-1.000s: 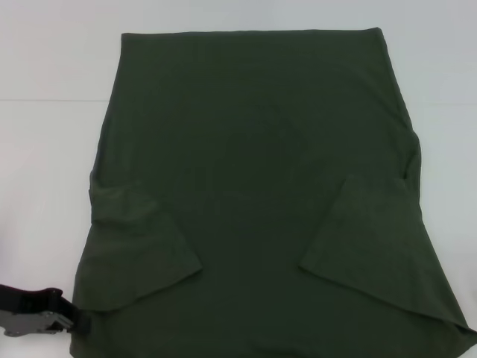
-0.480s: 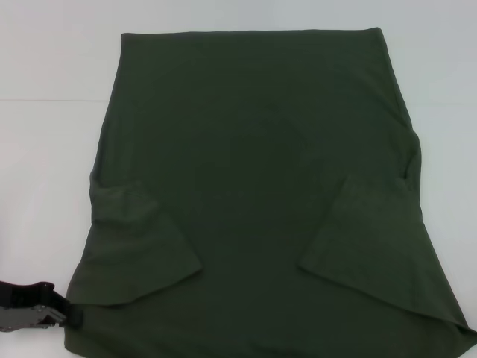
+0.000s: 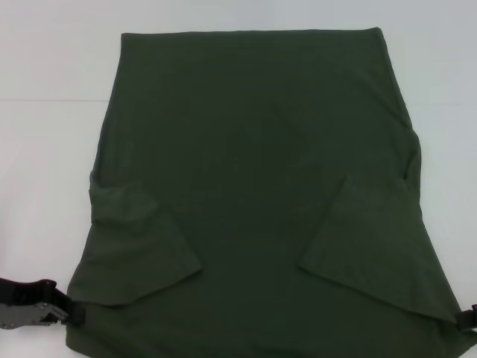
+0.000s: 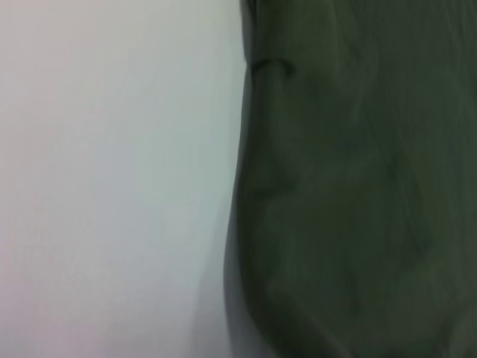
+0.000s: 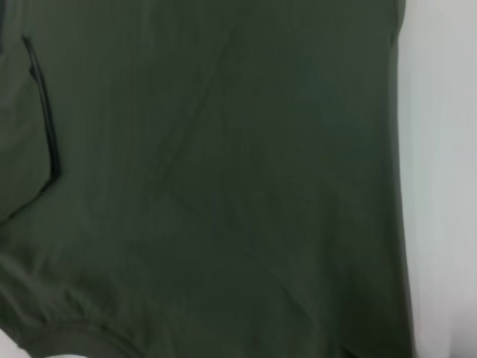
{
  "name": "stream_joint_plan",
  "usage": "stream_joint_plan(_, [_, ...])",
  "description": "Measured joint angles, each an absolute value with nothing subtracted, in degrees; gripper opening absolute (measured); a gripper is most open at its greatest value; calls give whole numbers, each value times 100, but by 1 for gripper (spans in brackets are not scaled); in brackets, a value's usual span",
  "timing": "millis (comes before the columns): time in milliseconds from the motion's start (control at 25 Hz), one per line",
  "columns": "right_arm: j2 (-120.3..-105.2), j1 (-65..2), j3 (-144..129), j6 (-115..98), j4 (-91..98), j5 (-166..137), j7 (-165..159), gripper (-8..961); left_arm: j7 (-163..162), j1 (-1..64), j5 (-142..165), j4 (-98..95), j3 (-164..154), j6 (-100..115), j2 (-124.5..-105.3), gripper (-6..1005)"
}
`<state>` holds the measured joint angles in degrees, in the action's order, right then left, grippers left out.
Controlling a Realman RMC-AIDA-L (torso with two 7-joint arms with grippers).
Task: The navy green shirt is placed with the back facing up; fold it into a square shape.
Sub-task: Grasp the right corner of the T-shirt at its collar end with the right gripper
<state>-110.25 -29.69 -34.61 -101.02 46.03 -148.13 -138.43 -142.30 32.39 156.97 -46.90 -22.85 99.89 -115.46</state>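
Observation:
The navy green shirt (image 3: pixel 253 171) lies flat on the white table, plain side up, with both short sleeves folded inward over its body. My left gripper (image 3: pixel 74 314) is at the shirt's near left corner, right against the fabric edge. My right gripper (image 3: pixel 468 319) just shows at the near right corner, beside the cloth's edge. In the left wrist view the shirt's side edge (image 4: pixel 358 186) runs along the white table. Green fabric (image 5: pixel 223 186) fills most of the right wrist view, with a sleeve hem at one side.
White table (image 3: pixel 45 149) surrounds the shirt to the left, right and far side. A faint seam in the table surface runs across at the level of the shirt's far half.
The left gripper has edged outward along the near left corner. The right gripper has come into view at the near right corner. The shirt's near left corner has been pulled slightly outward.

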Motion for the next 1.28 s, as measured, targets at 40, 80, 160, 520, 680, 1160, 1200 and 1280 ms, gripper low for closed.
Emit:
stream_joint_plan(40, [-11037, -2973, -3524, -10053, 4591, -14814, -13856, 922, -14230, 3239, 15697, -4690, -2285, 9989, -11546, 35])
stream_joint_plan(80, [-11041, -2983, -3583, -10017, 4561, -14815, -13871, 921, -14230, 3239, 15697, -4690, -2285, 9989, -11547, 35])
stream_joint_plan(160, [-11047, -3008, -3651, -9965, 4498, -14816, -13885, 920, -14230, 3238, 15697, -4697, -2285, 9990, -11548, 35])
stream_joint_plan(520, [-11137, -3075, -3765, -9866, 4463, -14819, -13879, 914, -14229, 3234, 15693, -4688, -2285, 10001, -11555, 35])
stream_joint_plan(680, [-11182, -3100, -3818, -9800, 4464, -14819, -13875, 911, -14229, 3238, 15690, -4684, -2285, 10002, -11557, 36])
stream_joint_plan(1160, [-11306, -3262, -3915, -9743, 4368, -14818, -13837, 904, -14212, 3243, 15598, -4678, -2285, 10009, -11556, 36])
stream_joint_plan(1200, [-11315, -3271, -3918, -9743, 4366, -14818, -13835, 903, -14209, 3243, 15596, -4678, -2285, 10009, -11557, 36])
stream_joint_plan(1280, [-11326, -3278, -3919, -9743, 4365, -14815, -13834, 902, -14206, 3243, 15591, -4681, -2285, 10011, -11560, 36])
